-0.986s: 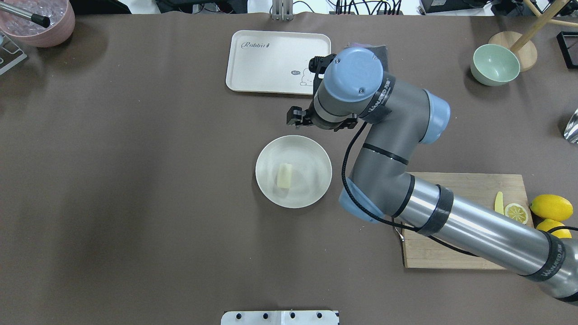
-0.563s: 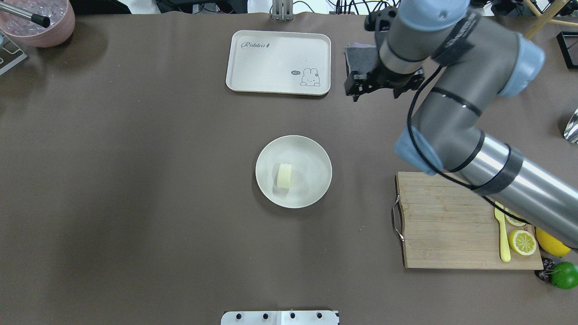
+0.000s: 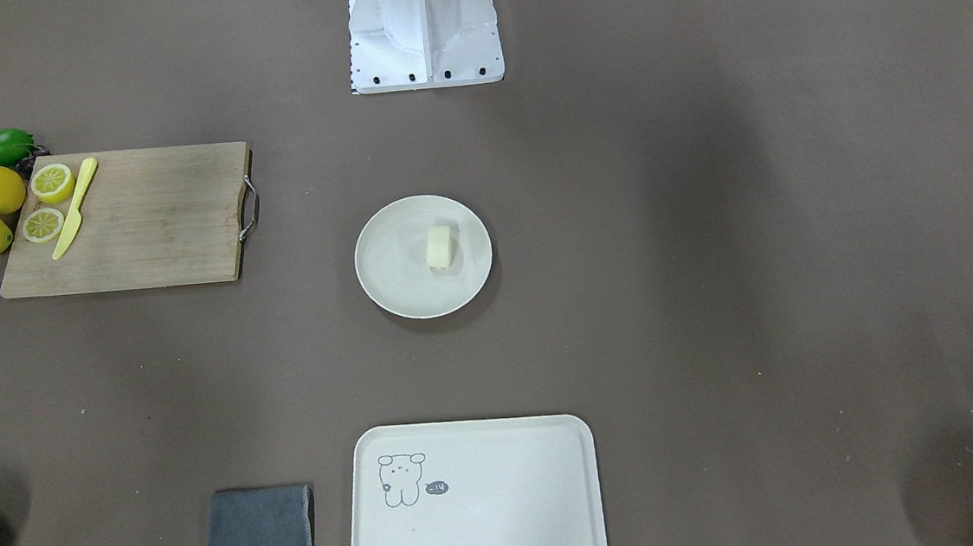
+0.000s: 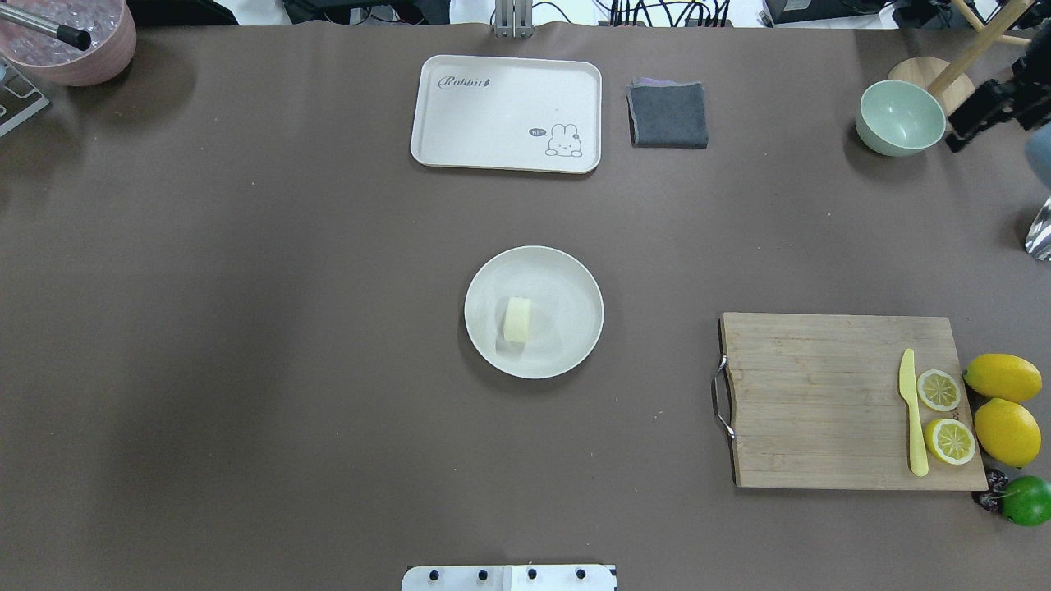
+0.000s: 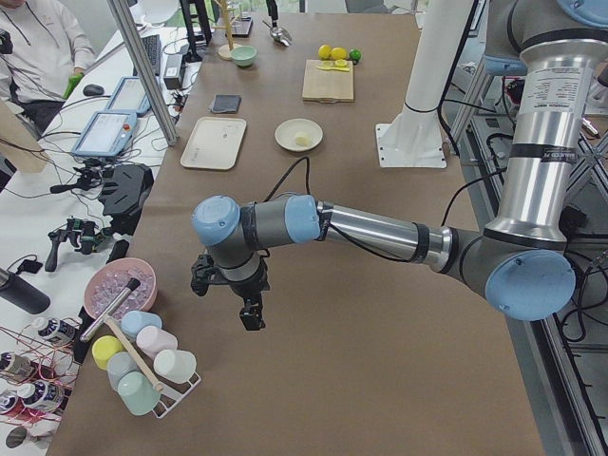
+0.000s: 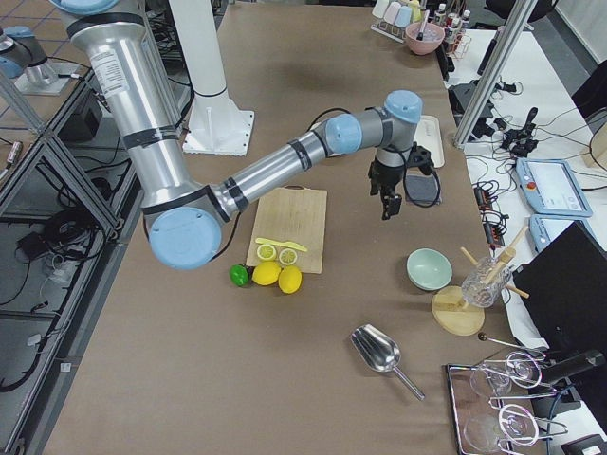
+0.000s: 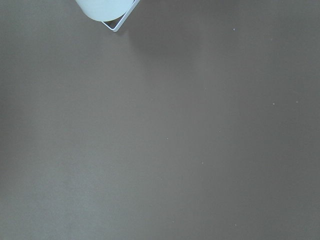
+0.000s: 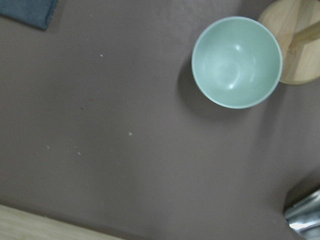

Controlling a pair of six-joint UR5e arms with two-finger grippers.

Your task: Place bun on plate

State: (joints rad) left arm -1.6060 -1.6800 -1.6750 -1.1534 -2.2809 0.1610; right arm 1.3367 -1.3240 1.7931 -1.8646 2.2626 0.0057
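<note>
The pale cream bun [image 4: 518, 319] lies on its own on the round off-white plate [image 4: 566, 279] at mid-table, a little left of the plate's centre. From the front, the bun [image 3: 440, 247] sits on the plate [image 3: 386, 268] with nothing touching it. My right gripper [image 4: 959, 138] hangs at the far right edge beside the green bowl, far from the plate; only part of it shows and it is open. My left gripper [image 5: 253, 318] hovers over bare table at the left end, and it is open too.
A cream tray [image 4: 460, 115] and a folded grey cloth [image 4: 668, 115] lie at the back. A green bowl [image 4: 900, 117] stands at the back right. The wooden cutting board [image 4: 813, 402] holds lemon halves and a yellow knife, with lemons [image 4: 1002, 377] beside it. A pink bowl [image 4: 78, 49] is at the back left.
My right arm has swung away from just behind the plate to the table's far right edge, uncovering the cloth and the board. The bun has stayed on the plate.
</note>
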